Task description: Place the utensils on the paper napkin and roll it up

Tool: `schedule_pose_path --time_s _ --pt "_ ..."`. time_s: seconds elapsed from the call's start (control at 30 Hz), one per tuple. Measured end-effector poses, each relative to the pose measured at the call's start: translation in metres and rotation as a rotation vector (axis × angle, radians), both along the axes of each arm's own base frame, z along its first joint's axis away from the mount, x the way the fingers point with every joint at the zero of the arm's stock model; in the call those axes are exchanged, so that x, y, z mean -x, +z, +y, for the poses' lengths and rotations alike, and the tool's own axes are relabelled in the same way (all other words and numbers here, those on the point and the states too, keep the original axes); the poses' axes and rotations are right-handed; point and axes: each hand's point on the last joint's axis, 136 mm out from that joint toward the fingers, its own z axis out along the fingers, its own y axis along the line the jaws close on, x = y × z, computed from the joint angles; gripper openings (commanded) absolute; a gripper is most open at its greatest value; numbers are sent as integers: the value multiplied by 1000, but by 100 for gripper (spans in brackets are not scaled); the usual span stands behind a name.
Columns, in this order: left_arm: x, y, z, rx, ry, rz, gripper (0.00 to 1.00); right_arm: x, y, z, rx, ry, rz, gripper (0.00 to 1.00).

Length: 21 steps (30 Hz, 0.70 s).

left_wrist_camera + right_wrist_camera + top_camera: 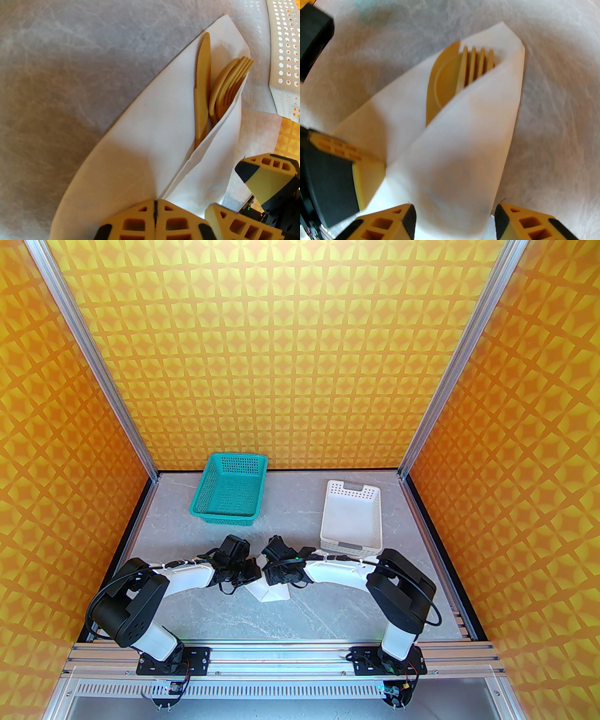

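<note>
The paper napkin (271, 594) lies mid-table, nearer than the white basket (351, 516). One flap is folded over the fork (236, 75), spoon (219, 91) and knife (202, 93), whose heads protrude at the far end. My left gripper (155, 218) is closed at the near fold; I cannot tell whether it pinches paper. My right gripper (453, 212) stands open, straddling the flap. Procedure: hold the near end pinned, press the flap snug against the handles, then roll across the remaining open sheet without dragging the utensils.
</note>
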Motion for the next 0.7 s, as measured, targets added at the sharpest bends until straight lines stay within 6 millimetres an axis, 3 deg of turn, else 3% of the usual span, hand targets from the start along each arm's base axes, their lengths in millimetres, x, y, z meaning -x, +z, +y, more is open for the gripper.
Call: schedule_pose_path --time_s 0.17,0.7 --pt "0 0 0 4 5 0 0 -1 -11 1 24 3 14 60" --pt "0 0 -1 10 5 -6 0 -5 -15 -6 84 -13 -24 60"
